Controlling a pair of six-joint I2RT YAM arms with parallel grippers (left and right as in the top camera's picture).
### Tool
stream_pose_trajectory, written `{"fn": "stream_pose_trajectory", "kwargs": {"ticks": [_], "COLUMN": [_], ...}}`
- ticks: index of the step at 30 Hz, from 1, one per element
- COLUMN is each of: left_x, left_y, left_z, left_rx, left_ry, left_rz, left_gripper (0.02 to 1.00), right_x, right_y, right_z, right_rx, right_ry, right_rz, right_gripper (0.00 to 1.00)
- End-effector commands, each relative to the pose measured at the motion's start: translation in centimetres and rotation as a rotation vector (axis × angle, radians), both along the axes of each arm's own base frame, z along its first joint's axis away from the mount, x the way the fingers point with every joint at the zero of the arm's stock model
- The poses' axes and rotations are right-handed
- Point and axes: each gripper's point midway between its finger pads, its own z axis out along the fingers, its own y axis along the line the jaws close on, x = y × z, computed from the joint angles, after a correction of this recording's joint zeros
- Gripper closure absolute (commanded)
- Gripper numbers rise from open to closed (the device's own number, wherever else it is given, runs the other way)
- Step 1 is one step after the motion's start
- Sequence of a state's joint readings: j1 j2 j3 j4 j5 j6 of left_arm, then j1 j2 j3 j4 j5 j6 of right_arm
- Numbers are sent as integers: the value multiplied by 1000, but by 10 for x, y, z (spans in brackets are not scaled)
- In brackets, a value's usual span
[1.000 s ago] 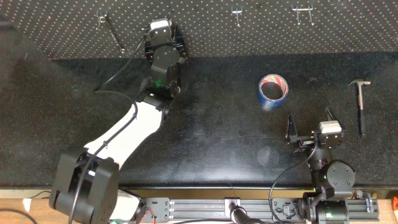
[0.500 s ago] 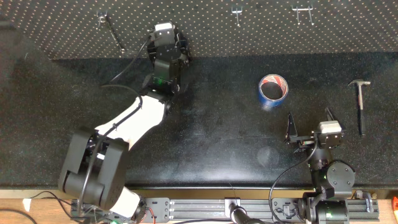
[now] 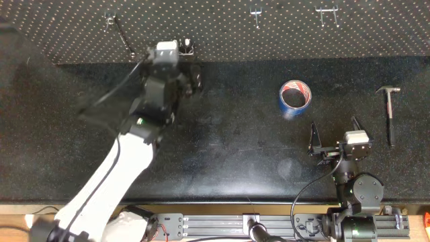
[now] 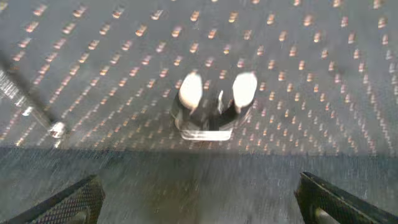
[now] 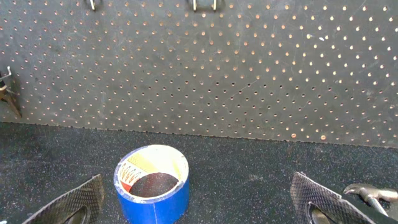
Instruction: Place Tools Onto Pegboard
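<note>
A small black-and-silver tool with two white round tips [image 4: 211, 112] hangs on the pegboard [image 3: 222, 30], also seen from above [image 3: 187, 47]. My left gripper [image 4: 202, 211] is open just in front of it, a short way off the board, with nothing between its fingers; from above it sits below the hung tool [image 3: 176, 67]. A wrench [image 3: 121, 33] hangs to the left [image 4: 28, 102]. A blue tape roll [image 3: 295, 97] and a hammer [image 3: 389, 111] lie on the mat. My right gripper [image 3: 334, 134] is open near the front edge, facing the tape roll [image 5: 151, 183].
Two bare metal hooks [image 3: 255, 13] [image 3: 327, 13] stick out of the pegboard at the upper right. The hammer head [image 5: 370, 193] shows beside my right finger. The black mat [image 3: 228, 134] is bare between the arms.
My left gripper has drawn back from the pegboard toward the front left, leaving the white-tipped tool hanging on the board. The right arm has not moved.
</note>
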State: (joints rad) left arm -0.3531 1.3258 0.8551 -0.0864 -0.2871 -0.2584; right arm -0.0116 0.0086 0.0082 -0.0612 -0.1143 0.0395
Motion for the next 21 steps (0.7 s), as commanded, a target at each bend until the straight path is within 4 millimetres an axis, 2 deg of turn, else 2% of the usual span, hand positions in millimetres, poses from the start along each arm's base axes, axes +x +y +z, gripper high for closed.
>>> {"fn": "stream_pose_trajectory", "kwargs": {"ticks": [1,4,6,14,18,21], "left_x": [-62,-93,-110,-130,-133,-139], "left_y": [40,84,99,103,107,107], "left_z": [-14,-15,-20,-23,-17,-27], "left_rx": [-112,-152,-150,-151,-136,-110], "left_ry": [-84,-219,-295,-464,-499,-459], "left_rz": [-21,67,111,119,137,132], "left_gripper": [23,23,23,23,23,23], "right_x": [0,0,0,0,0,0], "right_y": [1,1,1,1,1,1], "right_z": [-1,-1,-1,-1,-1,-1], "right_rx": [-14,-14,-14,-14,-14,-14], "right_ry": [-2,-2,-2,-2,-2,-2], "right_rz": [6,6,6,6,6,6], "right_gripper": [23,23,23,23,23,23]}}
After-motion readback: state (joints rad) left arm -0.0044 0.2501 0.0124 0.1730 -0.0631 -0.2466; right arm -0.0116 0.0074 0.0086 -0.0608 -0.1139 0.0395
